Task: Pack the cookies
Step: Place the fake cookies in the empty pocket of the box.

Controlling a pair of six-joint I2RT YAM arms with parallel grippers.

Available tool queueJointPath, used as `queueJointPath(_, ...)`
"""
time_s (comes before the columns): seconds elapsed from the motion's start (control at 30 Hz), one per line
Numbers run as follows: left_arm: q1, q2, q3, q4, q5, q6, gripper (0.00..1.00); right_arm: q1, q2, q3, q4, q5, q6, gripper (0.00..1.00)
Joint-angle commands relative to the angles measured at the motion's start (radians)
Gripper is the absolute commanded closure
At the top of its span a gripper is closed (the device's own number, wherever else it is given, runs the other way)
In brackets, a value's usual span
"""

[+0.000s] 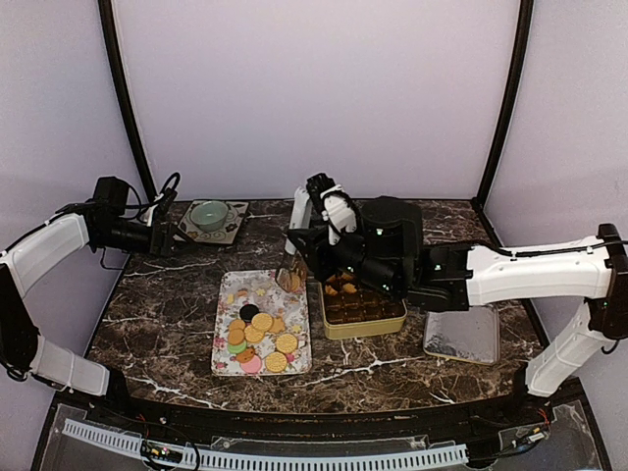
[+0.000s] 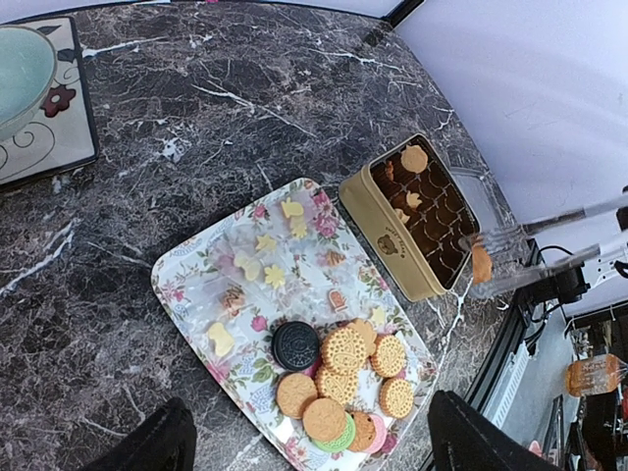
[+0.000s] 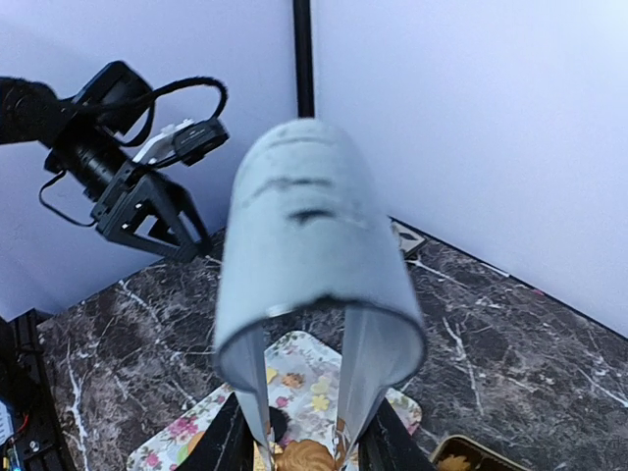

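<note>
Several round cookies, golden, pink, green and one dark, are piled at the near end of the flower-patterned tray. To its right stands the gold tin, with a few cookies in its brown cups. My right gripper is shut on clear plastic tongs. The tongs pinch one golden cookie, raised near the tin's edge beside the tray. My left gripper hovers open at the back left, holding nothing.
A pale green bowl sits on a patterned mat at the back left. A flat clear lid lies to the right of the tin. Small flower-shaped pieces are scattered on the tray's far half.
</note>
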Motion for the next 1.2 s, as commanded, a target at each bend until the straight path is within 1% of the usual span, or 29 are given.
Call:
queueJointPath(0.0,0.005,-0.002,0.022,0.024,0.01,-0.009,0.15,-0.069,-0.095,-0.064,0.011,0.024,0.004,0.74)
queueJointPath(0.3,0.005,0.016,0.027,0.04,0.035,-0.023,0.16,-0.192,-0.206,-0.176,-0.034,0.046,0.011,0.74)
queueJointPath(0.5,0.004,0.026,0.029,0.051,0.032,-0.02,0.16,-0.264,-0.236,-0.241,-0.03,0.043,0.021,0.74)
queueJointPath(0.73,0.005,0.039,0.027,0.056,0.036,-0.026,0.16,-0.328,-0.204,-0.262,-0.014,0.037,0.008,0.74)
queueJointPath(1.17,0.005,0.047,0.038,0.055,0.023,-0.026,0.15,-0.369,-0.143,-0.279,0.051,0.012,-0.006,0.72)
